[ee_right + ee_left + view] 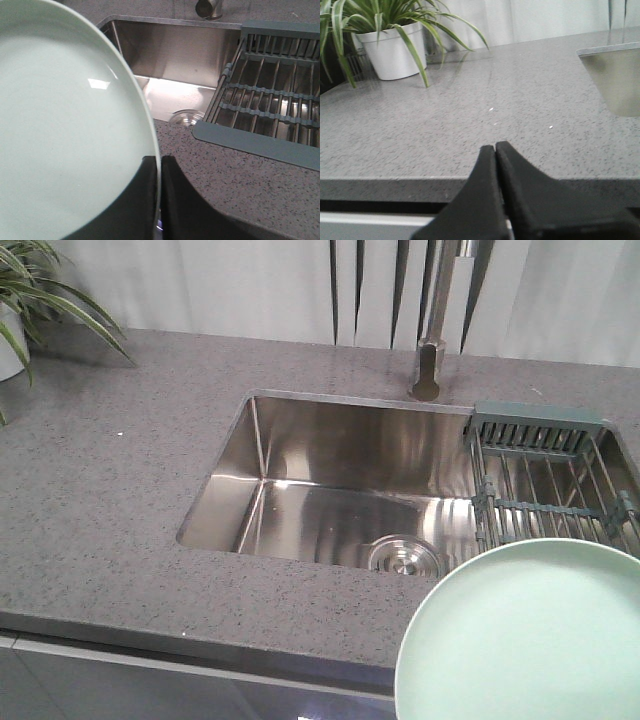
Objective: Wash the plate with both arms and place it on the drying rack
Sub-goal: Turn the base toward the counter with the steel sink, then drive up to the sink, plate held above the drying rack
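**A:** right jaws are clamped on the rim of the plate (65, 125), one on each face. The plate's held up at the front edge of the worktop (100, 490), over on the right side.

**B:** yep, and the left jaws are pressed together on nothing, low by that same front edge. Past the plate there's the sink (340, 450), with the drying rack (535, 430) sitting across its right end and the faucet (430, 360) behind.
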